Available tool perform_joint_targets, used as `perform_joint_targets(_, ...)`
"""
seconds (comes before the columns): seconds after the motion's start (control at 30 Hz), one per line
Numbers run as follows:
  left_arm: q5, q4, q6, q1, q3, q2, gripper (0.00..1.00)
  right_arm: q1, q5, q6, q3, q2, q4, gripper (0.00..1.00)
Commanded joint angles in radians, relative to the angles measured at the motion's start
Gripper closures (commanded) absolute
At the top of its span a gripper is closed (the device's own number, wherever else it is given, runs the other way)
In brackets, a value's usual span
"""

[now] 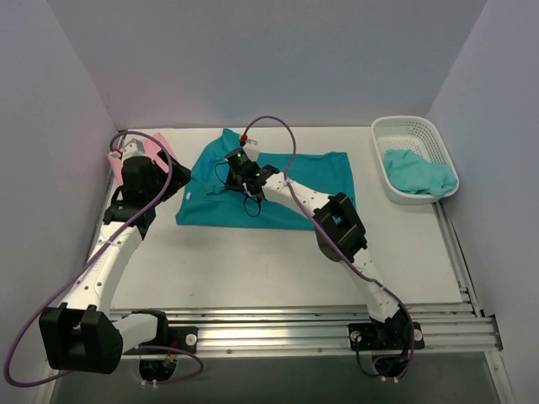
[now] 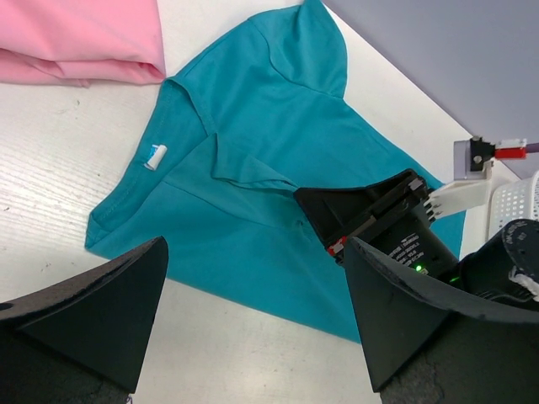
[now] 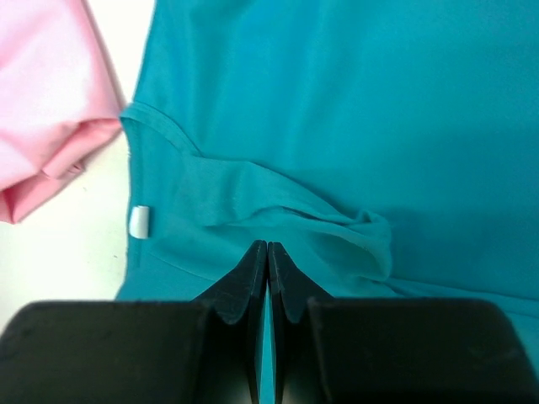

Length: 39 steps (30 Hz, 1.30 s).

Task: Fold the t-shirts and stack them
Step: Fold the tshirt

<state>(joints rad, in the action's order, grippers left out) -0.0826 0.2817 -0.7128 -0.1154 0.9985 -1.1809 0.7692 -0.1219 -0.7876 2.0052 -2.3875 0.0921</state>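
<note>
While looking down from above, seeing the teal t-shirt (image 1: 312,181) lying spread out on the white table (image 1: 253,261), mostly flat and not yet folded. Finding the right gripper (image 3: 267,248) reaching in over that t-shirt's collar end, fingers pressing tight against each other, tips touching a raised fold of teal cloth just inside the neckline. Not managing to tell whether any cloth is being nipped between them. Noticing creases running out from the fold toward the t-shirt's middle. Seeing the left gripper (image 2: 253,337) hanging above the teal t-shirt's collar-end edge, fingers splaying wide and gripping nothing. Spotting a small white label (image 2: 155,156) sitting on the t-shirt's neckband, just beside the bunched fold. Catching a folded pink t-shirt (image 2: 76,38) lying just beyond the teal t-shirt's collar end, right up against the neckband, though failing to tell whether the two are touching. Finding, well apart from the teal t-shirt's hem end, a white basket (image 1: 396,126) holding a crumpled lighter teal t-shirt (image 1: 418,172) that is slumping against the wall facing away from the spread t-shirt.
</note>
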Motion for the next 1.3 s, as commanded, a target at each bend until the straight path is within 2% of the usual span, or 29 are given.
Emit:
perform_joint_targets(0.0,-0.017,-0.012,0.012,-0.004,-0.011,0.01,0.06,-0.005,0.021,-0.009,0.064,-0.056,-0.009,1.0)
perform_joint_targets(0.2,-0.045,0.007,0.021,-0.003,-0.017,0.039,0.06,-0.03,0.071,-0.039,0.196,-0.186,0.005,1.0)
perform_joint_targets(0.5,-0.065,0.011,0.032,-0.004,-0.014,0.056,0.06,-0.05,0.079,-0.004,0.201,-0.193,-0.08,1.0)
perform_joint_targets(0.7,-0.071,0.02,0.033,-0.004,-0.021,0.06,0.06,-0.108,0.064,0.034,0.227,-0.179,-0.15,0.75)
perform_joint_targets(0.73,-0.069,0.019,0.032,-0.004,-0.024,0.063,0.06,-0.126,0.056,0.045,0.245,-0.174,-0.164,0.61)
perform_joint_targets(0.83,-0.068,0.03,0.03,-0.007,-0.026,0.079,0.06,-0.156,0.048,0.062,0.268,-0.153,-0.192,0.38)
perform_joint_targets(0.97,-0.082,0.051,0.035,-0.01,-0.026,0.112,0.06,-0.176,0.062,0.059,0.218,-0.073,-0.19,0.37)
perform_joint_targets(1.17,-0.072,0.042,0.019,-0.02,-0.049,0.133,0.06,-0.108,0.044,0.038,-0.06,0.126,-0.29,0.36)
perform_joint_targets(1.27,-0.074,0.042,0.015,-0.029,-0.06,0.139,0.06,-0.078,0.044,0.031,-0.111,0.16,-0.299,0.36)
